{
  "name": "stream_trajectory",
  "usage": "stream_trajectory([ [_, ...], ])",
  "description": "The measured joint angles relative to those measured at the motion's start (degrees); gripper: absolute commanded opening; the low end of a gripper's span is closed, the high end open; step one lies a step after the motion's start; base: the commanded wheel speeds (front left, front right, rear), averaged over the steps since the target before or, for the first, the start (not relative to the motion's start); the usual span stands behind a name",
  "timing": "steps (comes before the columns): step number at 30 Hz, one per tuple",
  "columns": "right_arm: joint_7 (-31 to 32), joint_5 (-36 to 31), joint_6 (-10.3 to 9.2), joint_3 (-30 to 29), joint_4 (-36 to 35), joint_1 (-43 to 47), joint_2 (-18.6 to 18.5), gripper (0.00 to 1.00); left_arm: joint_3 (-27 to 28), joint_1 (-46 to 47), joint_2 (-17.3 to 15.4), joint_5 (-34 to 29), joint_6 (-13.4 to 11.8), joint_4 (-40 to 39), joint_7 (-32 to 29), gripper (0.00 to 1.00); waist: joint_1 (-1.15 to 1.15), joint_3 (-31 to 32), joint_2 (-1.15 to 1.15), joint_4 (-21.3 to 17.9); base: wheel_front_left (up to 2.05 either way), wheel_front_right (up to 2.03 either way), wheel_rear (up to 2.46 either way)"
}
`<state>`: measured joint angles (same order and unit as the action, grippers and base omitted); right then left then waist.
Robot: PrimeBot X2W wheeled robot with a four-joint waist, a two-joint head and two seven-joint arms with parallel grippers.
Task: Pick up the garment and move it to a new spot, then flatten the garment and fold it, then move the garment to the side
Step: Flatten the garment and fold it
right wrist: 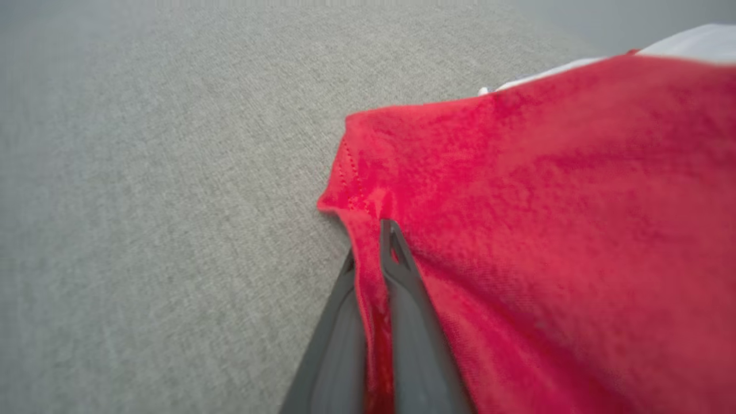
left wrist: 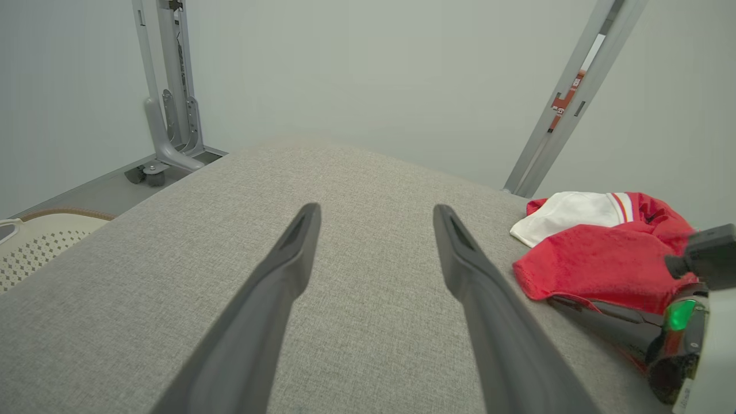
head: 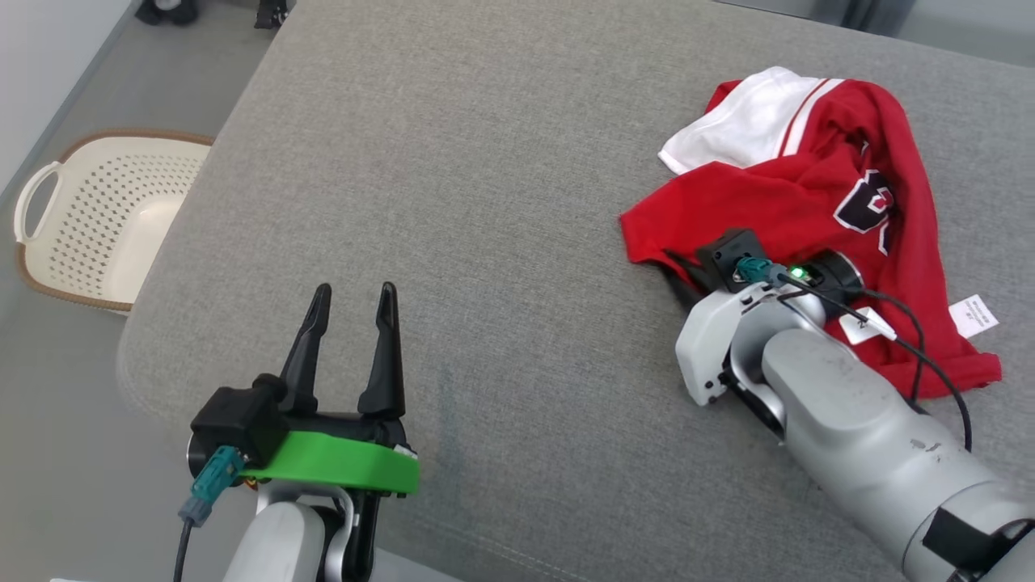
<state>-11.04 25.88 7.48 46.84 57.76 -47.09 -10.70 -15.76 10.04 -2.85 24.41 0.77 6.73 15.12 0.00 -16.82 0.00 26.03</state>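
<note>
1. Left gripper [head: 356,288], with two long dark fingers [head: 386,347] above a green collar [head: 340,465], hovers at 7 o'clock, jaws spread wide and grasping nothing.
2. Right gripper [right wrist: 371,247], at 4 o'clock, is clenched on the near hem of the crumpled red-and-white jersey garment [head: 808,202].
3. That garment lies at 2 o'clock on the grey woven fabric surface [head: 485,162].
4. Cream perforated plastic basket [head: 105,218] sits at 9 o'clock, off the surface's edge.

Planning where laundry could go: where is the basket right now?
In the head view the white perforated basket sits on the floor at the far left, beside the left edge of the grey table, far from the red garment.
</note>
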Motion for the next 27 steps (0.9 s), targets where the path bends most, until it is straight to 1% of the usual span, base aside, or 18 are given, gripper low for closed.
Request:
stream_trajectory([
  [2, -1.0, 2.2, 0.0, 1.9, -2.3, 1.3, 0.4, 0.0, 0.7, 0.0, 0.0, -0.5, 0.1, 0.4, 0.0, 1.0, 0.0, 0.4, 0.0, -1.0, 0.0, 0.0, 0.0],
  [4, -1.5, 4.1, 0.0, 5.4, -5.5, 3.3, 0.4, 0.0, 1.6, 0.0, 0.0, -1.0, 0.3, 0.8, 0.0, 1.0, 0.0, 0.9, 0.0, -2.3, 0.0, 0.0, 0.0],
  [6, -1.5, 6.0, 0.01, 9.2, -8.7, 5.0, -0.5, 0.0, 2.4, 0.0, 0.0, -1.8, 0.6, 1.1, 0.0, 1.0, 0.0, 1.6, 0.0, -3.8, 0.0, 0.0, 0.0],
  [7, -1.1, 6.4, 0.01, 11.8, -10.6, 5.7, -1.7, 0.0, 2.8, -0.1, 0.0, -2.3, 0.8, 1.2, 0.0, 1.0, 0.0, 2.0, 0.0, -4.7, 0.0, 0.0, 0.0],
  [9, -0.4, 6.9, 0.03, 16.3, -13.7, 6.4, -4.5, 0.0, 3.4, 0.0, 0.0, -2.8, 1.1, 1.2, 0.0, 1.0, 0.0, 2.7, 0.0, -6.5, 0.0, 0.0, 0.0],
  [12, 1.7, 9.9, 0.03, 22.3, -19.3, 7.2, -9.8, 0.0, 4.1, 0.0, 0.0, -3.3, 1.5, 1.2, 0.0, 1.0, 0.0, 3.9, 0.0, -9.5, 0.0, 0.0, 0.0],
  [14, 3.8, 11.5, 0.09, 24.2, -22.7, 7.4, -13.6, 0.0, 4.5, -0.1, 0.1, -3.4, 1.6, 1.3, 0.0, 1.0, 0.0, 4.6, 0.0, -11.3, 0.0, 0.0, 0.0],
  [17, 7.5, 13.5, 0.12, 25.5, -27.1, 7.8, -20.1, 0.0, 4.7, -0.1, 0.1, -3.5, 1.8, 1.4, 0.0, 1.0, 0.0, 5.8, 0.0, -13.9, 0.0, 0.0, 0.0],
  [19, 10.7, 13.2, 0.12, 25.9, -29.4, 7.8, -24.9, 0.0, 4.7, -0.1, 0.0, -3.4, 1.8, 1.5, 0.0, 1.0, 0.0, 6.7, 0.0, -15.5, 0.0, 0.0, 0.0],
  [20, 11.8, 13.2, 0.12, 26.0, -30.0, 7.9, -26.7, 0.0, 4.6, -0.2, 0.1, -3.4, 1.8, 1.5, 0.0, 1.0, 0.0, 7.0, 0.0, -16.1, 0.0, 0.0, 0.0],
  [22, 14.5, 12.4, 0.1, 26.2, -30.7, 8.1, -31.5, 0.0, 4.5, -0.4, 0.1, -3.4, 1.8, 1.6, 0.0, 1.0, 0.0, 8.0, 0.0, -17.4, 0.0, 0.0, 0.0],
  [25, 16.7, 10.5, 0.07, 26.3, -30.3, 8.9, -35.7, 0.0, 4.5, -0.8, 0.1, -3.4, 1.8, 1.7, 0.0, 1.0, 0.0, 9.2, 0.0, -18.5, 0.0, 0.0, 0.0],
  [27, 17.3, 10.3, 0.07, 26.4, -29.0, 9.3, -37.1, 0.0, 4.6, -1.0, 0.1, -3.4, 1.8, 1.8, 0.0, 1.0, 0.0, 9.9, 0.0, -19.1, 0.0, 0.0, 0.0],
])
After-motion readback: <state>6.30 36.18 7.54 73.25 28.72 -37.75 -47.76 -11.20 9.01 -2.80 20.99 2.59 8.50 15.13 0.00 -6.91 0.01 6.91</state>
